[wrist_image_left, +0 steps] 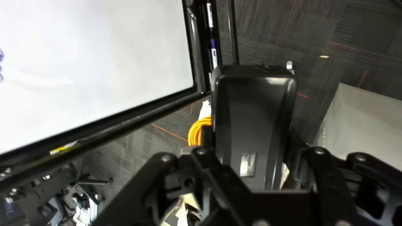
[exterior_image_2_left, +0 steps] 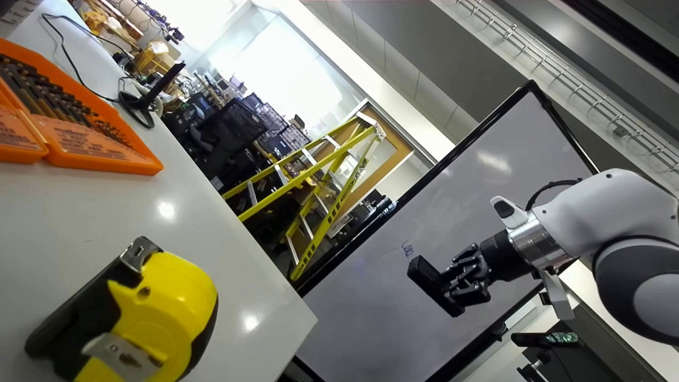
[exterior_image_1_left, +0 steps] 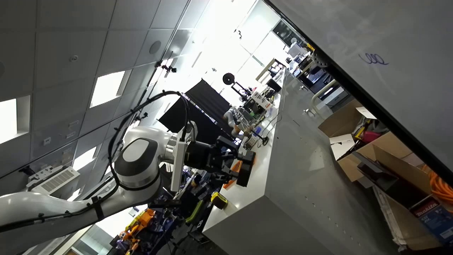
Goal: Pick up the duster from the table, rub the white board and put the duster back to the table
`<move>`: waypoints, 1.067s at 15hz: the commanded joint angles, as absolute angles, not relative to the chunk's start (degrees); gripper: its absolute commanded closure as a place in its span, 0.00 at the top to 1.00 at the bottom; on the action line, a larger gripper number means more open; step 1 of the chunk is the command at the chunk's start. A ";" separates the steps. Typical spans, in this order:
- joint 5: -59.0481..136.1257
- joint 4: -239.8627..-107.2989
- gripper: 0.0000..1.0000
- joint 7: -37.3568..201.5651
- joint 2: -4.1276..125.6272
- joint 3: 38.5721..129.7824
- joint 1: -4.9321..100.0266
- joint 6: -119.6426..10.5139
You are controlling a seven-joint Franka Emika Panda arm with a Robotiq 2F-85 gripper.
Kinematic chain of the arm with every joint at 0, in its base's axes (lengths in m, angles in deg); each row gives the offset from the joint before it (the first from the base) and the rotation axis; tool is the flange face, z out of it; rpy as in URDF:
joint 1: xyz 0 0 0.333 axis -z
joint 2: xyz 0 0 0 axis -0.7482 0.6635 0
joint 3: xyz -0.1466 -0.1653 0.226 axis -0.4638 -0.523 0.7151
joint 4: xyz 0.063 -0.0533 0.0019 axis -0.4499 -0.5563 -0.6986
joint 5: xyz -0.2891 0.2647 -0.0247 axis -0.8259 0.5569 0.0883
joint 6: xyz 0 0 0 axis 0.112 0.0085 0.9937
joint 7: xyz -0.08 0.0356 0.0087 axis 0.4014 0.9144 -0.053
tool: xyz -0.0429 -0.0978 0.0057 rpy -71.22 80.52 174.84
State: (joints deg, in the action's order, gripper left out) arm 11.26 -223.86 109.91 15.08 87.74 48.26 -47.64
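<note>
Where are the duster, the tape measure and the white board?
Duster (wrist_image_left: 255,122): wrist view, on its broad black face.
Tape measure (exterior_image_2_left: 154,313): an exterior view, on its yellow casing.
White board (exterior_image_2_left: 445,215): an exterior view, on its pale surface.

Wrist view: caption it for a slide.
The gripper holds the black duster, with the purple-marked white board at picture left.

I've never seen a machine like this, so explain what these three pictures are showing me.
The white machine is a robot arm. Two pictures come from cameras standing outside it, both tilted, so the room looks slanted; the third is from a camera on its wrist, looking along its black fingers. Those are closed on a black duster, holding it in the air. In an exterior view, a white board stands behind, with a small scribble on it. On the pale table sit a yellow-and-black tape measure and an orange case of what look like drill bits.
</note>
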 commanded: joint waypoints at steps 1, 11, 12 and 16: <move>3.64 -222.83 0.30 110.34 14.85 85.41 52.26 -50.67; -6.12 -222.28 0.55 109.78 15.11 81.83 53.03 -51.30; -6.11 -222.28 0.55 109.78 15.11 81.86 52.94 -51.30; -14.47 -220.47 0.30 107.04 17.53 81.39 56.12 -54.08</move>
State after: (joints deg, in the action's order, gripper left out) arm -8.14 -222.32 109.03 15.31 82.27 54.01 -51.73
